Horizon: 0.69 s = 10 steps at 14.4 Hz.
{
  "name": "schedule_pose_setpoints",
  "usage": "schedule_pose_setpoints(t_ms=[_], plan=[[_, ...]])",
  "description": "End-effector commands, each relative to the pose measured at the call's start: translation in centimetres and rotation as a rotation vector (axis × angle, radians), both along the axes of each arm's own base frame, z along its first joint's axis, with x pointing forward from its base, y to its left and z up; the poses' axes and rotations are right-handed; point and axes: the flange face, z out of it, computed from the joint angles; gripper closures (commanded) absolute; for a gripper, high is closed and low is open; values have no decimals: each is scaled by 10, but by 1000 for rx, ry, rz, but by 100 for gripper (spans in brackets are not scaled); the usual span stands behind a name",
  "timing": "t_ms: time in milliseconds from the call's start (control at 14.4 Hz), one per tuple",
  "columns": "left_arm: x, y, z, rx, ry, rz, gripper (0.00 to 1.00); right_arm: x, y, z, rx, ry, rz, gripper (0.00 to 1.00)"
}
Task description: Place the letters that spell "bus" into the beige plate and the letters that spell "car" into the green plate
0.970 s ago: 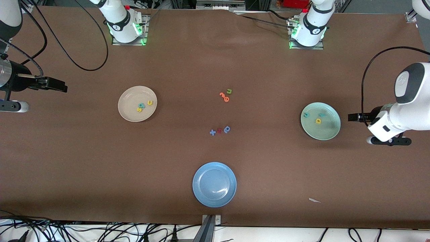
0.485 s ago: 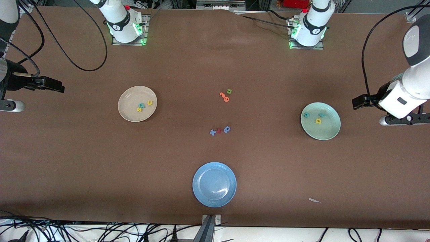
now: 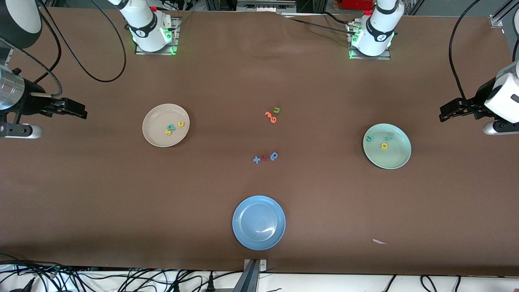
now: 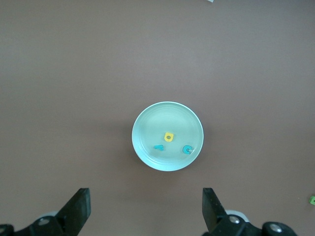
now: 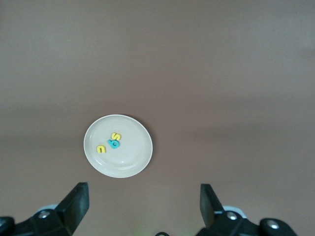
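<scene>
The beige plate (image 3: pixel 156 138) holds a yellow "u" (image 3: pixel 181 124), a teal "b" (image 3: pixel 172 127) and a yellow "s" (image 3: pixel 168 132). The green plate (image 3: pixel 395 158) holds a teal "c" (image 3: pixel 369 138), a teal "r" (image 3: pixel 388 138) and a yellow "a" (image 3: pixel 384 145). My left gripper (image 3: pixel 446 112) hangs open and empty over bare table beside the green plate (image 4: pixel 162 118). My right gripper (image 3: pixel 77 109) hangs open and empty over bare table beside the beige plate (image 5: pixel 130 147), toward the right arm's end.
An empty blue plate (image 3: pixel 251 219) sits near the front edge. Mid-table lie a green "u" (image 3: pixel 277 110), orange pieces (image 3: pixel 270 117), a blue plus (image 3: pixel 256 159), a red piece (image 3: pixel 265 157) and a blue rounded letter (image 3: pixel 274 156). A white scrap (image 3: pixel 379 241) lies near the front.
The left arm has drawn back from the green plate toward its end of the table and its base. The right gripper has shifted slightly. The letters and plates have not moved.
</scene>
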Motion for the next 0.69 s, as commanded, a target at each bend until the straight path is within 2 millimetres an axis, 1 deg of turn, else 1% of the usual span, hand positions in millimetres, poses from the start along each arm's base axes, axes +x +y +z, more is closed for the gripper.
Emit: schedule_pose_setpoints(t_ms=[0, 139, 277, 485, 623], plan=[[-8, -4, 1, -43, -9, -20, 0, -13, -1, 4, -9, 2, -8, 0], [-4, 1, -3, -47, -17, -11, 0, -15, -5, 2, -15, 22, -16, 0], [-3, 0, -4, -48, -13, -6, 0, -15, -5, 2, -18, 21, -15, 0], [-3, 2, -2, -48, -17, -7, 0, -14, -9, 0, -15, 25, -23, 0], [-3, 3, -2, -48, -16, -6, 0, -14, -9, 0, -15, 26, -22, 0]])
